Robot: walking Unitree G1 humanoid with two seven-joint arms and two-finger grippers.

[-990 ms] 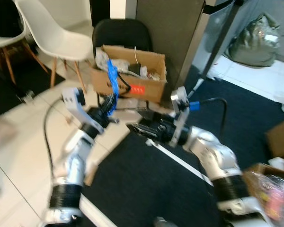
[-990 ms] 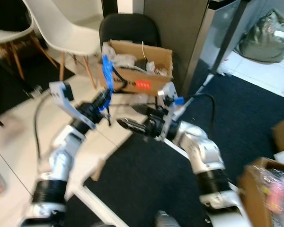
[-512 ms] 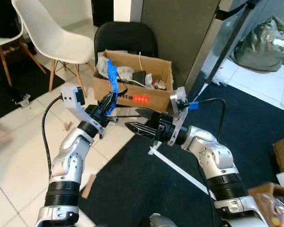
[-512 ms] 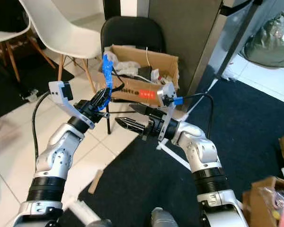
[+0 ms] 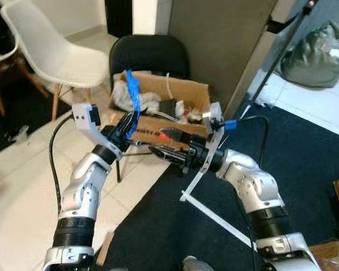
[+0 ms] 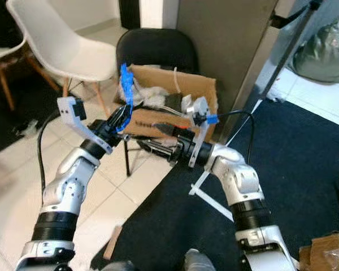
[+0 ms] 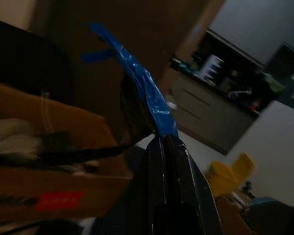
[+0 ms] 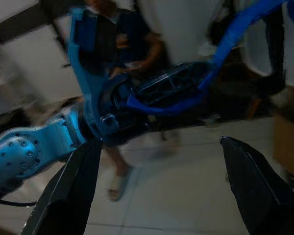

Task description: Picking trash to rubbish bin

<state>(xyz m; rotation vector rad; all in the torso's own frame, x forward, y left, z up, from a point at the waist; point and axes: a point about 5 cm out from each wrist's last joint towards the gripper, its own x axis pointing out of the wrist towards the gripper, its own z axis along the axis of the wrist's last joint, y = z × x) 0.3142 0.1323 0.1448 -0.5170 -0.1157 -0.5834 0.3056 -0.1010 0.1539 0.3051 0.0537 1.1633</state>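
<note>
Both raised — left gripper (image 5: pixel 128 122) pinching blue strip (image 5: pixel 133 93) (upright), right gripper (image 5: pixel 165 143) agape.

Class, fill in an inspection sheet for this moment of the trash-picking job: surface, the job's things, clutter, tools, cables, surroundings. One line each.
Surface: white tiled floor meeting dark carpet.
Job's things: blue strip held upright; cardboard box of rubbish sits on black chair.
Clutter: white strip on the carpet; cardboard scrap on the tiles.
Tools: left tool shut on the blue strip, near the box; right tool open, beside it.
Cables: black cable loops along the left arm; another black cable over the right arm.
Surroundings: white chair, grey bag, a person in the right wrist view.
</note>
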